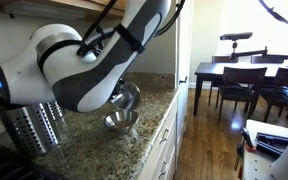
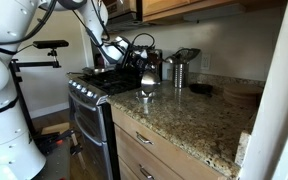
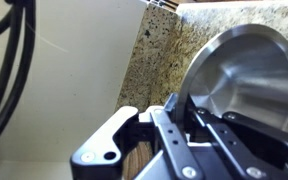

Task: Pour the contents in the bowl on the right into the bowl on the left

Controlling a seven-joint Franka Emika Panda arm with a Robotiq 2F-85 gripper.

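My gripper [image 3: 174, 105] is shut on the rim of a steel bowl [image 3: 246, 68], which fills the right of the wrist view. In an exterior view this held bowl [image 1: 130, 97] hangs tilted on its side just above a second steel bowl [image 1: 121, 122] that sits on the granite counter [image 1: 104, 150]. Both bowls also show in the other exterior view, the held bowl [image 2: 150, 72] above the resting one [image 2: 147, 93]. I can see small brown bits in the resting bowl. The arm hides most of the gripper in one exterior view.
A perforated metal utensil holder [image 1: 34, 128] stands on the counter near the arm. A steel canister [image 2: 179, 70] stands behind the bowls. A stove with pans [image 2: 92, 88] adjoins the counter. A dining table and chairs [image 1: 239, 75] stand across the room.
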